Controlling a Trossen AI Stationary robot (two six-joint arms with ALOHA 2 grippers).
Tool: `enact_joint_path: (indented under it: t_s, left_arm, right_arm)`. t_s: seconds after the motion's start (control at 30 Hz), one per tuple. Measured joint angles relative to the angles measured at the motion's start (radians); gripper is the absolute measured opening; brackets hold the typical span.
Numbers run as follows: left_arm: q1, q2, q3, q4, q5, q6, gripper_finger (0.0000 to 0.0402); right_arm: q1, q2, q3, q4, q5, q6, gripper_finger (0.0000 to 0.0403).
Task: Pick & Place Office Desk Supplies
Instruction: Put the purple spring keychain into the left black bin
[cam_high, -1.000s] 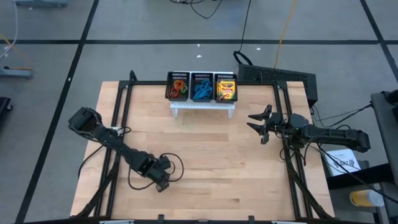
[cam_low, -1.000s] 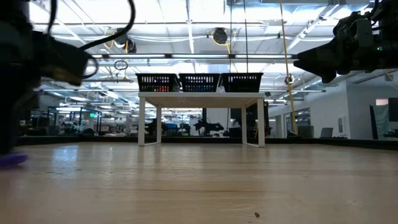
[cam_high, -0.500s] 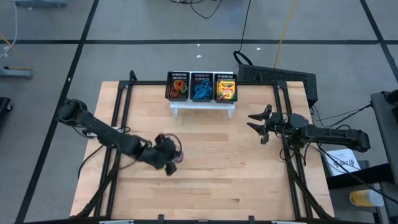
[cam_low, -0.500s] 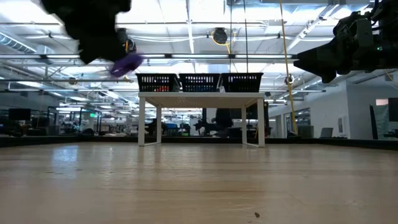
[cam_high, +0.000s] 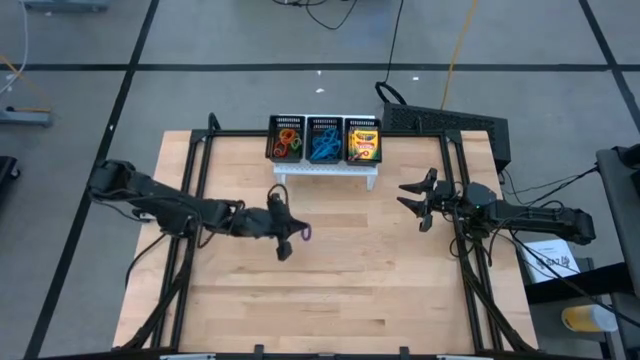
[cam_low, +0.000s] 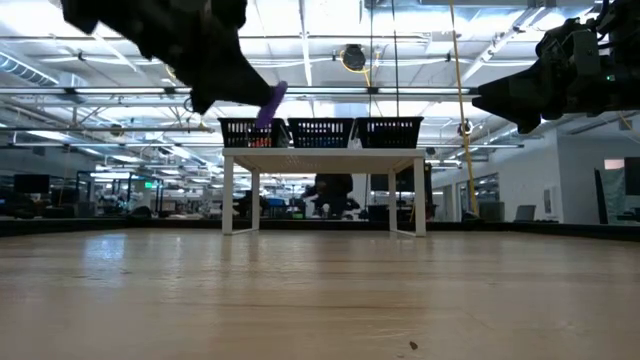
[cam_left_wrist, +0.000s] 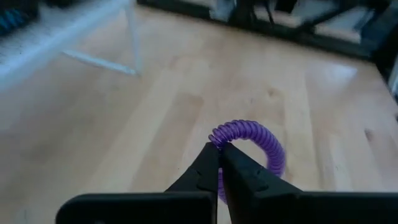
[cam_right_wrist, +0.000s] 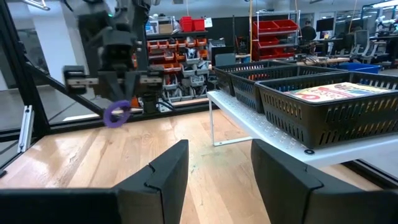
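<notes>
A purple coiled loop hangs above the table's left-middle, with my left gripper shut on it; the low view shows the loop well above the wood. A black three-compartment mesh organiser stands on a white rack at the far edge. It holds red, orange and green loops, blue loops and crayon boxes. My right gripper waits open at the table's right, nothing between its fingers. My left gripper pinches one spot of the purple loop's coil between its two fingertips. The fingers point toward the table's right, slanting a little downward. The loop sticks out beyond the tips, lifted clear of the table.
Bare wood lies between the two arms and in front of the rack. Dark frame rails run along the table's left and right sides. Beyond the far edge stands a black box with cables.
My left gripper has risen from the table's near left and gone toward the far edge and rightward, toward the rack. It has tipped from pointing down to slanting downward. The purple loop, which lay at table height, is now lifted clear with it.
</notes>
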Motion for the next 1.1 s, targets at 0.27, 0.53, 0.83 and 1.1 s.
enact_joint_path:
  t_s: [0.27,0.53,0.83,1.1]
  left_arm:
    - [0.105,-0.010,-0.176,0.322,0.105,0.052,0.0006]
    - [0.209,-0.155,-0.226,0.291,0.164,0.126,0.0005]
    - [0.393,-0.409,-0.225,0.243,0.233,0.282,0.0005]
    - [0.583,-0.485,-0.215,0.270,0.081,0.252,0.0005]
  right_arm:
    - [0.000,0.000,0.000,0.000,0.000,0.000,0.0164]
    - [0.000,0.000,0.000,0.000,0.000,0.000,0.0164]
    - [0.000,0.000,0.000,0.000,0.000,0.000,0.0164]
    - [0.000,0.000,0.000,0.000,0.000,0.000,0.0164]
